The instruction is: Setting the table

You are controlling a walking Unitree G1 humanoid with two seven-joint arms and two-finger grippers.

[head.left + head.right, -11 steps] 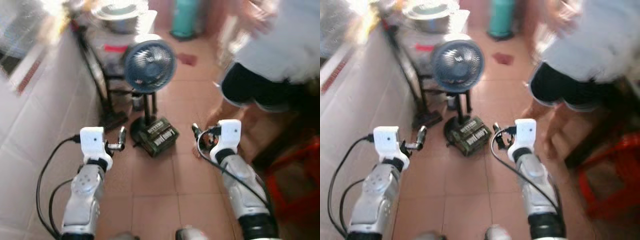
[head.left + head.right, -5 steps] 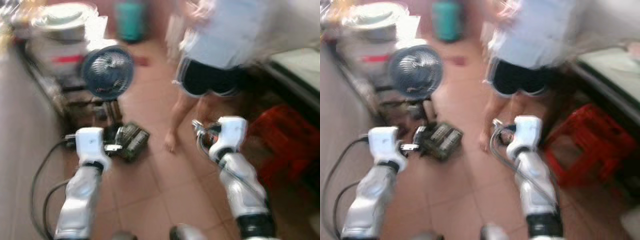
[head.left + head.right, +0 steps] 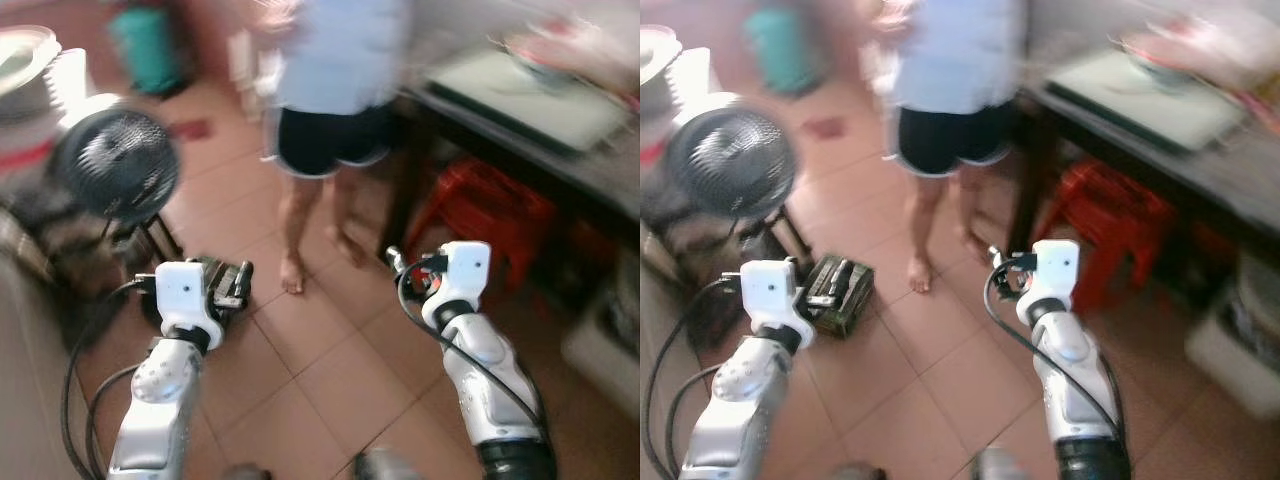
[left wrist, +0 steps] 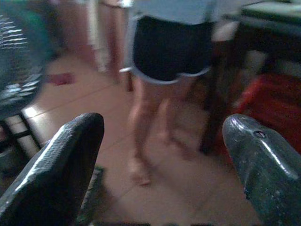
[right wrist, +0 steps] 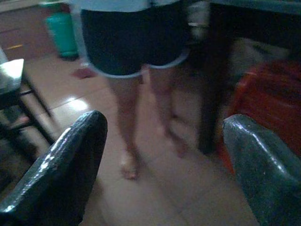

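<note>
Standing ahead, a person (image 3: 330, 90) is beside the table (image 3: 560, 150); left hand (image 4: 160, 165) and right hand (image 5: 164, 165) gape wide.

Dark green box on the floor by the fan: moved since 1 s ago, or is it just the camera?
Cannot tell of any move: the dark green box lies by the foot of the blue standing fan as before. The whole view swung toward the dark table.

Terracotta tiled floor (image 3: 330, 370), red plastic stool (image 3: 480, 215), dark table (image 3: 1120, 130), a person (image 3: 335, 90) in pale blue top and black white-trimmed shorts, dark blue fan (image 3: 115, 165), teal cylinder (image 3: 150, 50), silver arms.
</note>
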